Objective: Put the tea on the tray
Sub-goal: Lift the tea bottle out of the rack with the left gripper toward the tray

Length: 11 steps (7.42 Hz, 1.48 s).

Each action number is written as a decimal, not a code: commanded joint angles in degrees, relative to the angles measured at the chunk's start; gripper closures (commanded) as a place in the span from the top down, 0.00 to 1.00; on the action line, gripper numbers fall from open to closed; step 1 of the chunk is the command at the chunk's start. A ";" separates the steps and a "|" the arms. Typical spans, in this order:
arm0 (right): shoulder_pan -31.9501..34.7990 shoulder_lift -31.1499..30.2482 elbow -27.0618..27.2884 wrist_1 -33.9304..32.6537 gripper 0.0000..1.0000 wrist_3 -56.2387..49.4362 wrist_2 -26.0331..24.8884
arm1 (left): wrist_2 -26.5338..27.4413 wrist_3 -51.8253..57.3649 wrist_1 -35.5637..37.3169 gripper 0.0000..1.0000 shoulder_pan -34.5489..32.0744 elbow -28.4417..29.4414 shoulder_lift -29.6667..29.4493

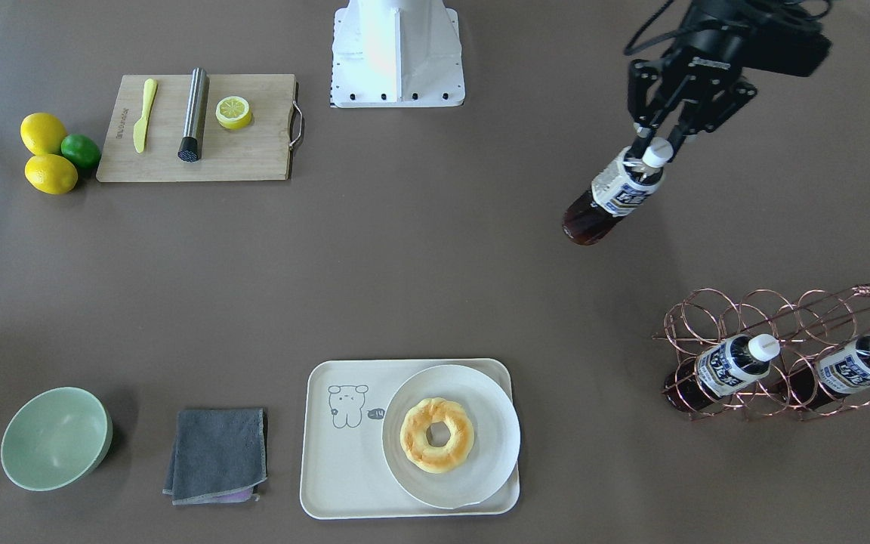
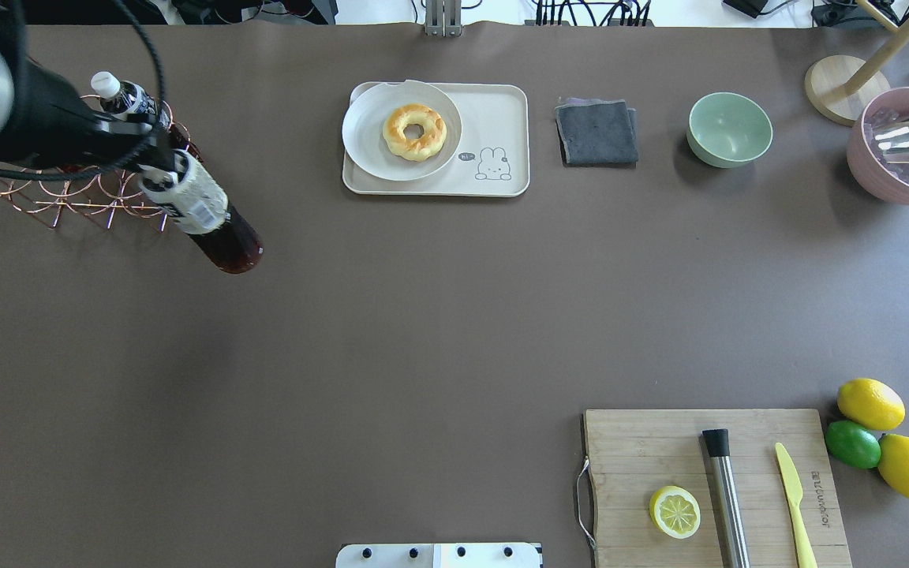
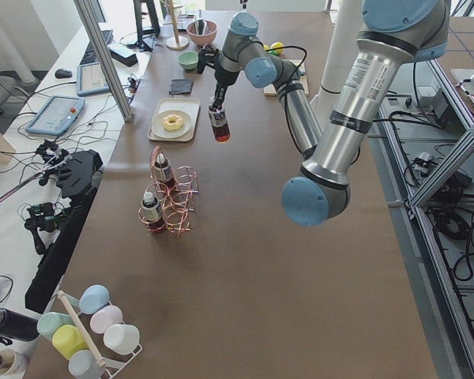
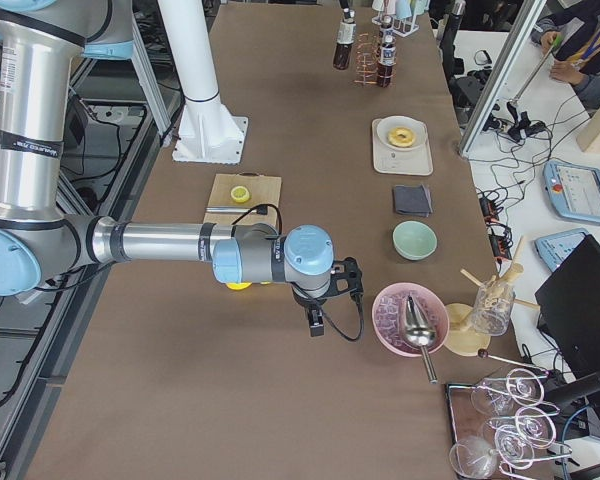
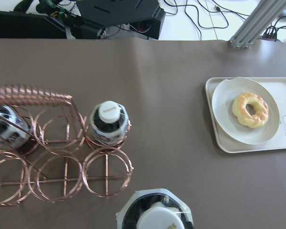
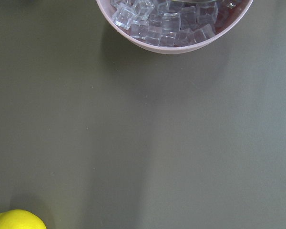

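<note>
The left jaws are clenched on the neck of the tea bottle [image 1: 620, 193] and hold it in the air near the counter's left end, close to the wire rack [image 1: 767, 310]. The tray [image 1: 344, 468] lies at the middle of the edge far from the robot, well apart from the bottle. Whether the right jaws are released or clenched, I cannot tell.

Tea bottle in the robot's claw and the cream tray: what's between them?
Nothing: in the overhead view, only bare brown table separates the tea from the tray.
</note>
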 commanded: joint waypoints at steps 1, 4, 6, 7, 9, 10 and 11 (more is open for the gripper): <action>-0.06 0.04 0.02 0.03 1.00 -0.05 -0.02 | 17.86 -14.90 11.25 0.00 19.18 4.84 -16.19; -0.06 -0.23 0.02 0.03 1.00 -0.14 0.06 | 24.02 -19.67 10.65 0.00 25.98 16.38 -24.76; -0.06 -0.31 -0.07 0.03 1.00 -0.32 -0.02 | 26.34 -19.86 10.29 0.00 28.55 18.76 -26.17; -0.06 -0.32 0.02 0.03 1.00 -0.23 -0.02 | 26.43 -19.95 9.25 0.00 28.64 19.72 -26.08; -0.06 -0.32 0.02 0.03 1.00 -0.32 -0.02 | 26.43 -19.86 7.74 0.00 29.52 20.70 -25.90; -0.06 -0.32 0.02 0.03 1.00 -0.14 -0.02 | 26.43 -19.78 7.66 0.00 29.61 20.79 -25.64; -0.06 -0.32 0.02 0.03 1.00 -0.06 -0.02 | 26.43 -19.69 7.65 0.00 29.61 20.79 -25.55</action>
